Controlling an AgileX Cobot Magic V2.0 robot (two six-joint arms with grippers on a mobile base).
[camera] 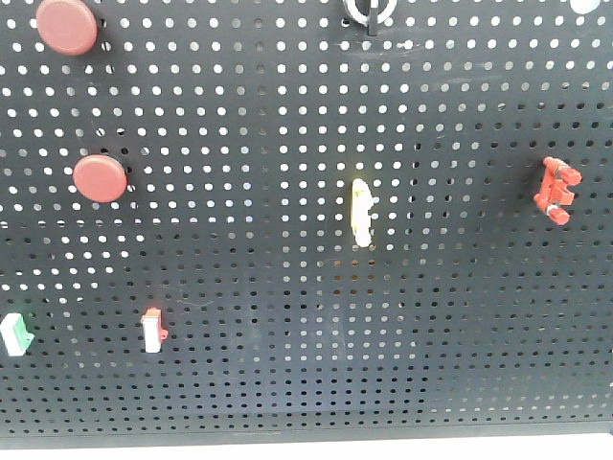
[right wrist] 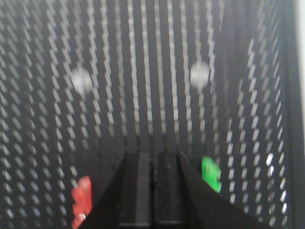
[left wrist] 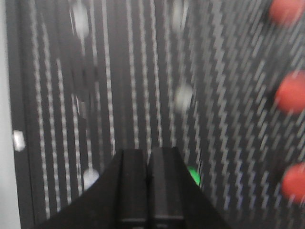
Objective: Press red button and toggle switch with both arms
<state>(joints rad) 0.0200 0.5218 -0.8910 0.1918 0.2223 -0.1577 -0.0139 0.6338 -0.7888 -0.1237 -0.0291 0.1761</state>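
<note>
The black pegboard [camera: 306, 287] fills the front view. Two round red buttons are on its left, one at the top [camera: 67, 27] and one lower [camera: 100, 178]. The red toggle switch [camera: 556, 190], bracket-like with short prongs, sits at the right. No gripper shows in the front view. In the left wrist view my left gripper [left wrist: 147, 153] is shut and empty, off the board, with three blurred red buttons [left wrist: 291, 92] at the right edge. In the right wrist view my right gripper [right wrist: 153, 156] is shut and empty, with a blurred red switch [right wrist: 82, 200] to its lower left.
A pale yellow upright switch [camera: 361, 211] is at the board's middle. A small red-and-white switch [camera: 153, 331] and a green-and-white one [camera: 16, 333] sit lower left. A black knob [camera: 369, 11] is at the top. A green switch [right wrist: 211, 174] lies right of the right gripper.
</note>
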